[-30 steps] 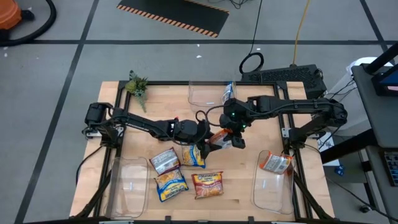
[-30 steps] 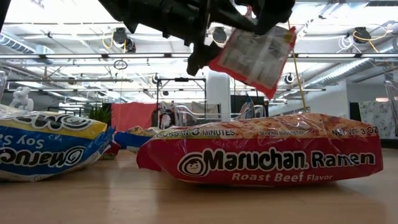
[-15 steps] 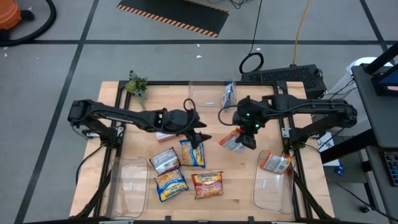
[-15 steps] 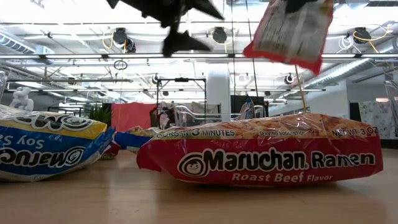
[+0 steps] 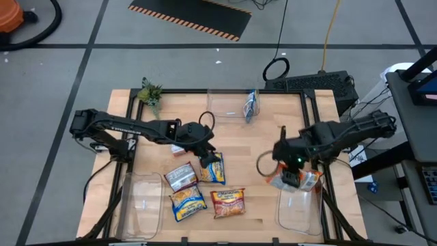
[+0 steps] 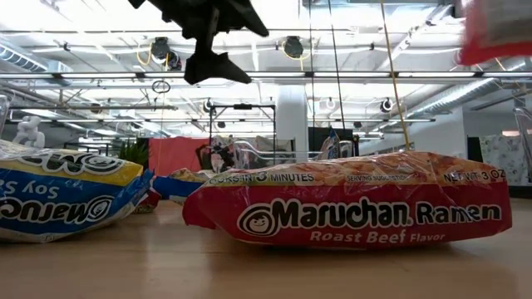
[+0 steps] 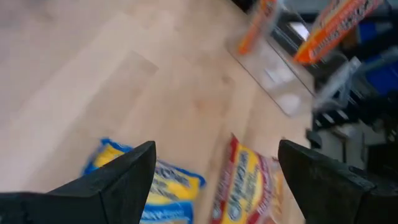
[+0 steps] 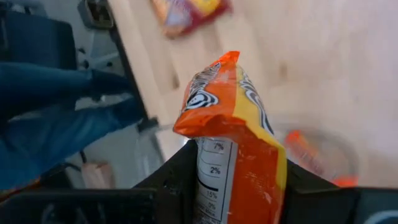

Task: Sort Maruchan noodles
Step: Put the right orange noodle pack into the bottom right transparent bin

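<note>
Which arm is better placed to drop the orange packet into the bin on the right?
Right. The right gripper already holds the orange packet over that bin; the left gripper hovers open above the packets mid-table.

Red packet (image 6: 349,199): "Maruchan Ramen, Roast Beef Flavor", "3 MINUTES", "NET WT 3 OZ".

Bare light wooden tabletop (image 5: 256,143) lies open between the two dark arms. Four flat plastic ramen packets (image 5: 205,186) crowd the front middle, between the clear plastic left bin (image 5: 140,198) and clear plastic right bin (image 5: 298,212).
</note>
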You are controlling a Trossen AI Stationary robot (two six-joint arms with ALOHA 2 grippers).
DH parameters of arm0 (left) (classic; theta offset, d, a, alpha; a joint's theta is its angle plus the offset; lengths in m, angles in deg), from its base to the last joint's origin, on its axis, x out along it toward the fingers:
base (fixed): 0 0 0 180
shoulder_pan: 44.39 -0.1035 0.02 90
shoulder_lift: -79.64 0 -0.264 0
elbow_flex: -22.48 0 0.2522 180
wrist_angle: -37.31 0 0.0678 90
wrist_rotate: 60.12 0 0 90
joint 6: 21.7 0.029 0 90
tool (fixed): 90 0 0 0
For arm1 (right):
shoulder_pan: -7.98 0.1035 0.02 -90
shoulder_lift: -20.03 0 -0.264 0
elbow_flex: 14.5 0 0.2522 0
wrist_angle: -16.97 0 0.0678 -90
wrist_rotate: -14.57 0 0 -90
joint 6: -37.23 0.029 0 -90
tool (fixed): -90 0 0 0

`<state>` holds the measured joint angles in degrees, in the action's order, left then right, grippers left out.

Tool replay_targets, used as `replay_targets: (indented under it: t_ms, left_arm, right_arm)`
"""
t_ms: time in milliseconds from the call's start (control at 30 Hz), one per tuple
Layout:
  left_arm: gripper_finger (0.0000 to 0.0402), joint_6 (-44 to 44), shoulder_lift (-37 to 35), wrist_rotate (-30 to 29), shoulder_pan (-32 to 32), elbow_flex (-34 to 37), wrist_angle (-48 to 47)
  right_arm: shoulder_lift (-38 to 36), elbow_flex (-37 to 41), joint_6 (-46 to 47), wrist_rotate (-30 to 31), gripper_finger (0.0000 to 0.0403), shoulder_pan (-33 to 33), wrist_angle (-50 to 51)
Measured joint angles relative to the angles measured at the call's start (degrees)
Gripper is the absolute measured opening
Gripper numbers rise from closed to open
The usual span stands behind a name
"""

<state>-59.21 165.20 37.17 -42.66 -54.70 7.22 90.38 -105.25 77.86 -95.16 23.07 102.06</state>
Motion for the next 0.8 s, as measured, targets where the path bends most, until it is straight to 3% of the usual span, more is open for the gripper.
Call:
replay_targets:
  t_ms: [167,267,433,800]
  left_arm:
    - [0.0339,-0.5,0.0,1.4,3.1,0.0,0.0]
    - [0.0339,-0.9,0.0,1.4,5.2,0.0,-0.2]
    - [0.0339,-4.2,0.0,1.1,8.3,0.0,-0.2]
    - [0.0339,-7.2,0.0,-0.4,12.7,0.0,-0.2]
  right_arm:
    - [-0.9,0.0,6.5,2.0,0.0104,6.6,3.7]
    - [-1.7,0.7,7.9,5.9,0.0104,10.4,7.7]
    - [-3.4,3.9,8.1,6.3,0.0104,14.1,12.4]
    - [-7.4,17.1,11.0,7.5,0.0105,17.8,5.3]
